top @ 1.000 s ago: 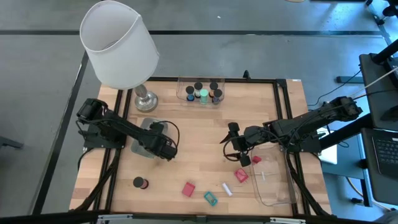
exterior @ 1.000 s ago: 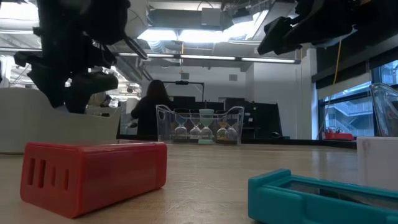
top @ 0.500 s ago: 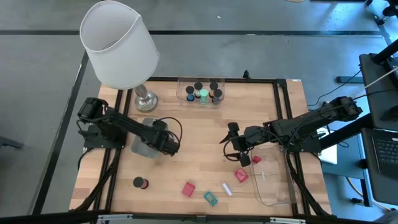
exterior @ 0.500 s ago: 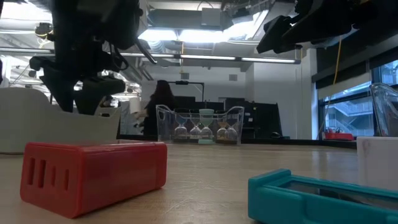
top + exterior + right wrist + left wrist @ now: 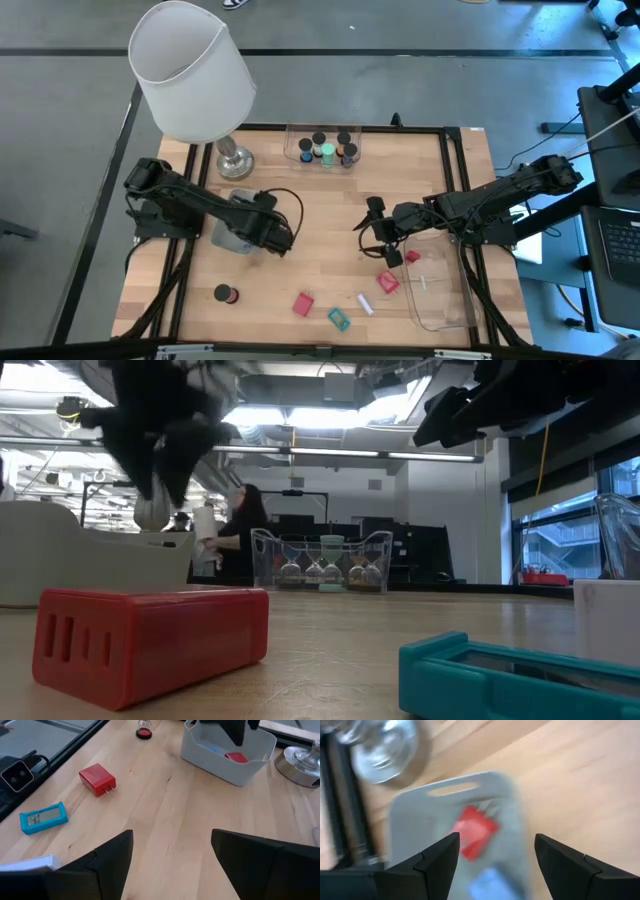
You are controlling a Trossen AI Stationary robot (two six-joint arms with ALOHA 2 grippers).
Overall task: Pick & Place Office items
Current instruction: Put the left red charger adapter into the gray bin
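A red block (image 5: 474, 836) and a pale-blue piece (image 5: 490, 881) already lie inside the grey bin (image 5: 232, 233) near the counter's left edge, and five sand timers stand in the clear tray (image 5: 296, 152) at the far edge, beside the lamp base (image 5: 235, 161). Those look sorted.

Still loose on the counter (image 5: 320, 210), along the near edge, are a sand timer with red sand (image 5: 225, 294), a red block (image 5: 303, 303), a teal device with a small display and a small white stick (image 5: 366, 304). Another red block (image 5: 388, 283) sits just beside the second clear tray (image 5: 445, 300) at the near right corner, which appears to hold little more than a small red piece. Judging by this, the job is roughly half done, with about five pieces left to place.

The left gripper (image 5: 280, 235) hangs above the grey bin, its fingers (image 5: 437, 857) spread with nothing between them. The right gripper (image 5: 374, 240) waits right of centre, above the counter, fingers (image 5: 107, 857) also spread and empty.
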